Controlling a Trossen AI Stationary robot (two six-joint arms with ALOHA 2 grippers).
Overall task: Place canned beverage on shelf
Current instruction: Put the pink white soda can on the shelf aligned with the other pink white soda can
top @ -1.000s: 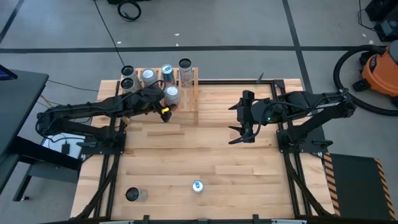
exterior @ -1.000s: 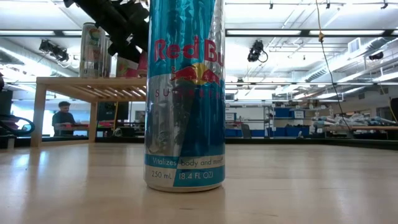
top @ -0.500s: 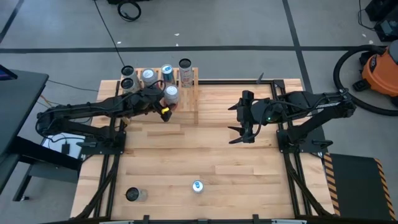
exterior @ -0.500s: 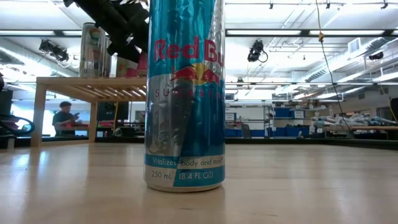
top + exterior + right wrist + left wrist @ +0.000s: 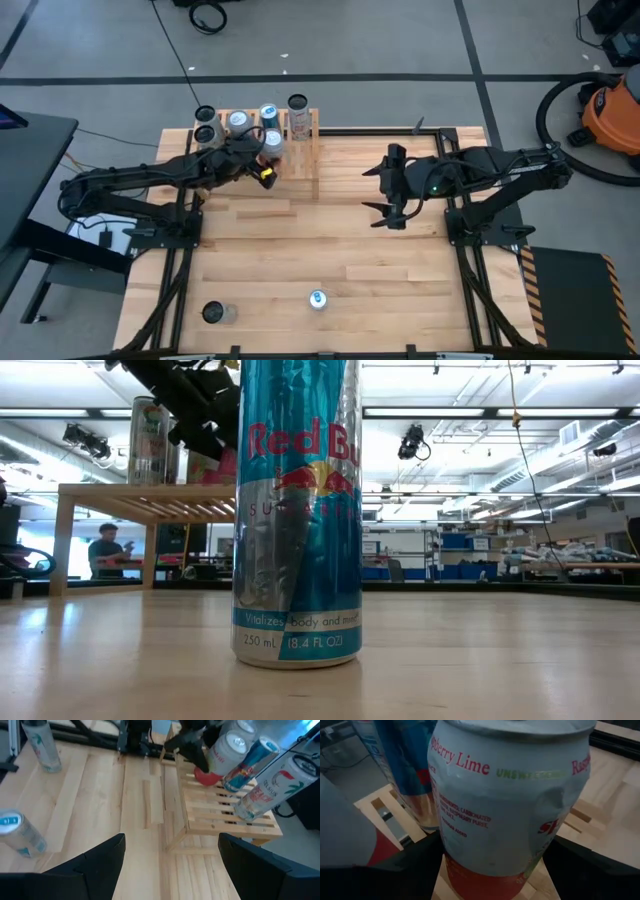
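The shelf, a low slatted rack of pale wood, stands at the table's far left and carries several cans. My left gripper reaches over it from the left. It is shut on a silver can with a red base, seen also as the can in the right wrist view. The can's base is over the slats; whether it rests on them I cannot tell. My right gripper hangs open above the table's right middle, with nothing between its fingers. My left gripper pinches the silver can's side wall between its two fingers, one on each side of its lower half. The fingers come from the table's left, slanting down. The can stands about upright, and its wall is dented near one finger.
A blue Red Bull can stands near the table's front edge and fills the low view. Another can stands at the near left corner. Bare planks lie between the two arms.
My left gripper has turned a little at the wrist, still shut on the can. The can's top has shifted slightly toward the table's far edge, closer to the other cans on the shelf.
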